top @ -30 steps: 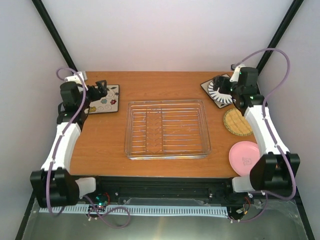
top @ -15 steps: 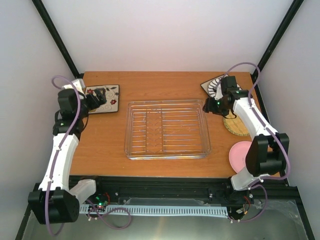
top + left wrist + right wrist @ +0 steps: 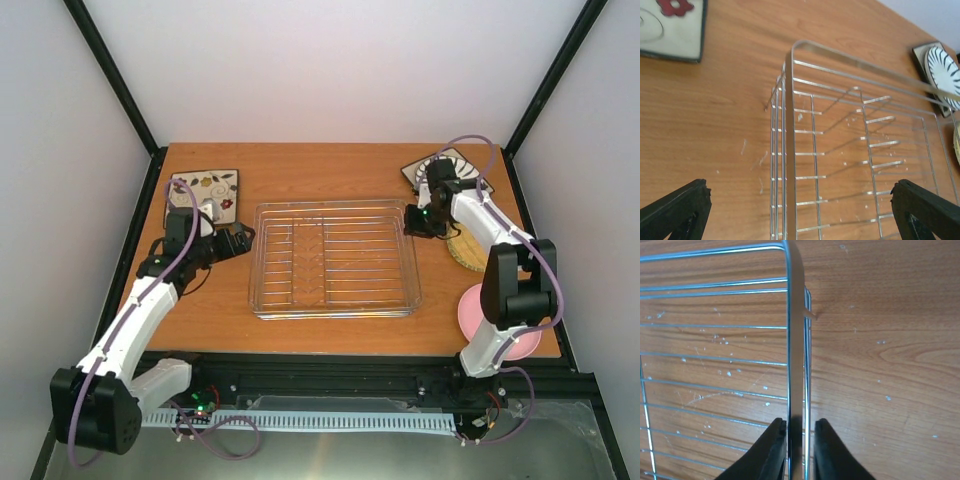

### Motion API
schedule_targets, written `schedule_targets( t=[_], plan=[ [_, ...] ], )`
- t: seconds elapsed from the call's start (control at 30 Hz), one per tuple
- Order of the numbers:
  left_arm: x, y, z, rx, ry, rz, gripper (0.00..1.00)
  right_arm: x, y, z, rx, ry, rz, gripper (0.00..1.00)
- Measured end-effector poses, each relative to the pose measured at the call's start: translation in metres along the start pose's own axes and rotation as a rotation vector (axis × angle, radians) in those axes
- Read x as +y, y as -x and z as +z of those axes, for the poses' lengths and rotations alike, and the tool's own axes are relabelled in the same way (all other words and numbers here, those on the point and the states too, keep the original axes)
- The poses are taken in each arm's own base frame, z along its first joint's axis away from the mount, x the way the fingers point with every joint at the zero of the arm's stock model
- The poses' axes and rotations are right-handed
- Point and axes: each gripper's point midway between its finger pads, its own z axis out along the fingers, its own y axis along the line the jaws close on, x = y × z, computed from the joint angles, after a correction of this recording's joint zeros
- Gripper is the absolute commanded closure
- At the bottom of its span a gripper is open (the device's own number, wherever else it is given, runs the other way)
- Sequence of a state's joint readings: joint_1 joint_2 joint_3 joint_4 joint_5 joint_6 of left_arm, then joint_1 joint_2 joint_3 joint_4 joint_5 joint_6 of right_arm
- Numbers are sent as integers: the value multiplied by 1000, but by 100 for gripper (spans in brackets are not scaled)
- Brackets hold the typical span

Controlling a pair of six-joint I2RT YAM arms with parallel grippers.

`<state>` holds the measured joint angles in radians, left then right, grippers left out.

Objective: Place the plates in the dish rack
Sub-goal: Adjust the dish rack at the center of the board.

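Both arms have left their plates and come in to the dish rack [image 3: 335,312] in the middle of the wooden table [image 3: 200,300]. My left gripper [image 3: 800,200] gapes wide, holding nothing, at the rack's left rim. My right gripper [image 3: 800,427] is pinched nearly closed on the shiny flat rim band near the far right corner. Every plate lies flat outside those thin silver wires (square floral plate [image 3: 205,190] far left; striped plate [image 3: 942,70], woven tan plate [image 3: 462,255] and smooth pink plate [image 3: 470,312] down the right).
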<state>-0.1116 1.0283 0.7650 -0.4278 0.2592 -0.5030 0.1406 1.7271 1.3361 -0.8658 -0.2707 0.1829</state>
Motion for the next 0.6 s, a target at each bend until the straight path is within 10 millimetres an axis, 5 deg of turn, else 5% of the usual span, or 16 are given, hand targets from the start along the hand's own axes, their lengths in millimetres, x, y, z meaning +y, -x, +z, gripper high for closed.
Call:
schedule_targets(
  t=[0.13, 0.33, 0.6],
  plan=[
    [-3, -20, 0, 38, 1, -1, 0, 3, 0, 8, 16, -6, -3, 97],
    [7, -24, -1, 47, 59, -6, 0, 3, 0, 9, 14, -34, -18, 97],
    [9, 7, -16, -9, 158, 6, 0, 12, -1, 12, -17, 18, 134, 97]
  ],
)
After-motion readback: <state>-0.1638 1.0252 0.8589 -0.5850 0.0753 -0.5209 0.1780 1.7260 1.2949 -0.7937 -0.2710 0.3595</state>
